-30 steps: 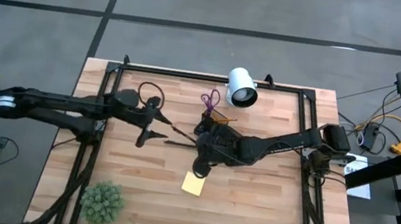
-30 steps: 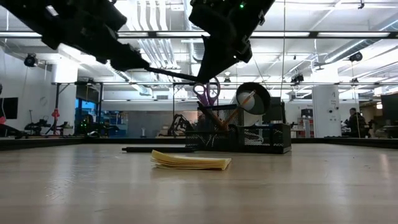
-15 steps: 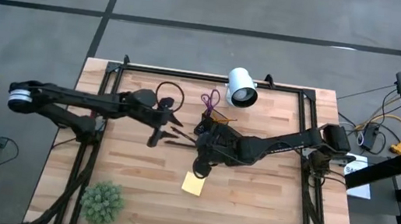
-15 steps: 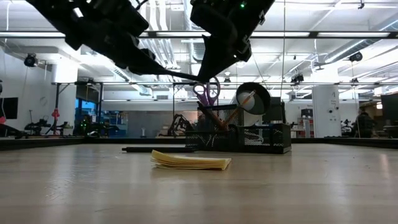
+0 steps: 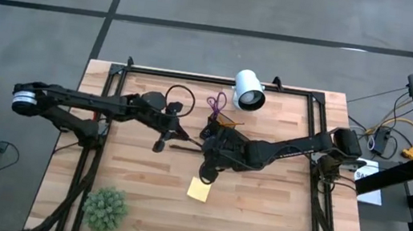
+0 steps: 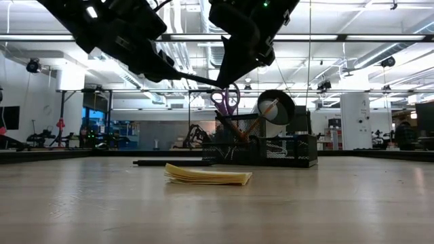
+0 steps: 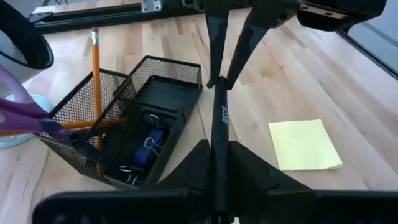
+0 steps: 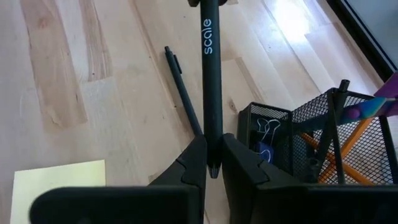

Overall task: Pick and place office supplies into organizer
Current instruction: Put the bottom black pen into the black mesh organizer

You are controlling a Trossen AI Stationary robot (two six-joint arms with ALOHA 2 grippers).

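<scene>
My left gripper (image 5: 174, 133) has moved toward the right gripper (image 5: 208, 167); both now clamp one pen (image 7: 219, 118). I judge it a handover beside the organizer (image 5: 221, 126).

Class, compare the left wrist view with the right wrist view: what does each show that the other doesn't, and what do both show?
Only the left wrist view shows the orange pencil's eraser end standing above the organizer. Only the right wrist view shows a second black pen lying flat on the table. Both show a black pen marked "scale" held between two grippers, the yellow sticky pad, blue and silver clips in the organizer, and the purple scissors.
</scene>
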